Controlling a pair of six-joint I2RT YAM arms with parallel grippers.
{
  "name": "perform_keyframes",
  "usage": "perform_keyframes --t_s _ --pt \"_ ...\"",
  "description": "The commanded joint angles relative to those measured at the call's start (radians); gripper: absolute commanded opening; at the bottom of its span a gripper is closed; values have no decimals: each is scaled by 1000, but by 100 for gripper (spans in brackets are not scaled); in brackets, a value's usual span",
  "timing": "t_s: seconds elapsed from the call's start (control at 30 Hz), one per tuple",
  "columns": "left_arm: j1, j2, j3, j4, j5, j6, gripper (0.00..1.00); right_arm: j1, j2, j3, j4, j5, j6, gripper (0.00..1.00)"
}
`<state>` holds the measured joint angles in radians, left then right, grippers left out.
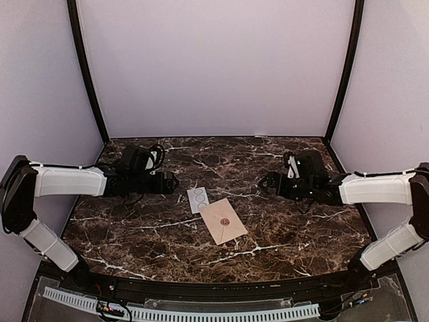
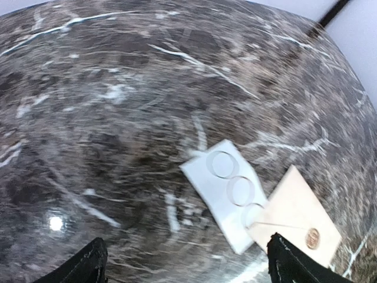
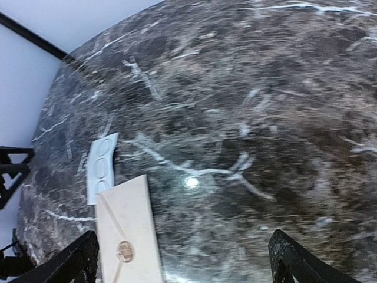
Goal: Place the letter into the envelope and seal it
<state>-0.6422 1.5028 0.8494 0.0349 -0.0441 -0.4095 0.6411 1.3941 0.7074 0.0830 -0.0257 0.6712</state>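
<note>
The pinkish-tan envelope (image 1: pixel 223 221) lies flat in the middle of the marble table, its flap closed down with a round reddish-brown seal (image 1: pixel 226 220) on the flap's tip. It also shows in the left wrist view (image 2: pixel 300 215) and the right wrist view (image 3: pixel 128 230). The letter is not visible anywhere. My left gripper (image 1: pixel 173 180) is open and empty, up and left of the envelope. My right gripper (image 1: pixel 266 181) is open and empty, up and right of it. In both wrist views the two fingertips stand wide apart with nothing between them.
A small white card printed with circles (image 1: pixel 198 199) lies by the envelope's upper left corner, partly under it; it also shows in the left wrist view (image 2: pixel 227 188) and the right wrist view (image 3: pixel 101 167). White walls and black corner posts close in the table.
</note>
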Motion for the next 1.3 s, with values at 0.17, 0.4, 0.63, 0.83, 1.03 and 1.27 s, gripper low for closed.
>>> perform_keyframes --t_s 0.17,0.4,0.63,0.83,1.03,1.27 --pt "482 -231 -202 191 109 20 94 -382 -178 -163 62 -17 -193 99" --pt "639 -482 -466 446 -35 111 99 -575 -357 -300 251 95 -312 98" --pt "639 -415 -586 739 -62 256 99 -577 -448 -516 629 276 -463 99" --pt "639 -327 -631 900 -22 275 99 -577 -381 -629 893 274 -529 98" --pt "635 -304 -638 925 -4 283 99 -577 -340 -632 934 272 -536 99" --pt "632 -278 -632 934 -31 276 99 -576 -326 -634 948 279 -539 99"
